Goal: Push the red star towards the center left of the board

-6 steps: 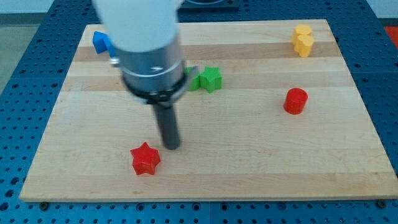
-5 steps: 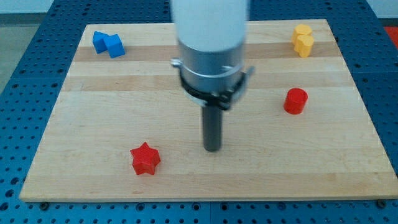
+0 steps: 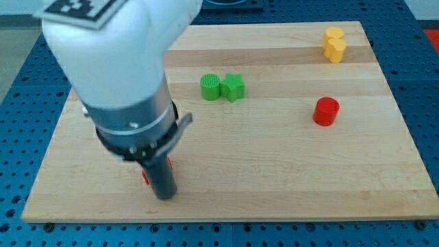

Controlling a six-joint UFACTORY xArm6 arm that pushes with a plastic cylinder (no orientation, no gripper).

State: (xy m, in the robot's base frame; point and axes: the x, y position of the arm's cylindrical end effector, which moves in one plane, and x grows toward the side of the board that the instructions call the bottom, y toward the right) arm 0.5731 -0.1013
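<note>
Pale wood board [image 3: 274, 165] on blue pegboard [image 3: 20, 82] — green pair [image 3: 222, 87], yellow block [image 3: 334, 44], red cylinder [image 3: 326, 111], red star [image 3: 145, 176].

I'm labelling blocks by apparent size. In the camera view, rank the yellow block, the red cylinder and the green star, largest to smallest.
1. yellow block, looks largest.
2. red cylinder and green star: too alike to rank.
</note>
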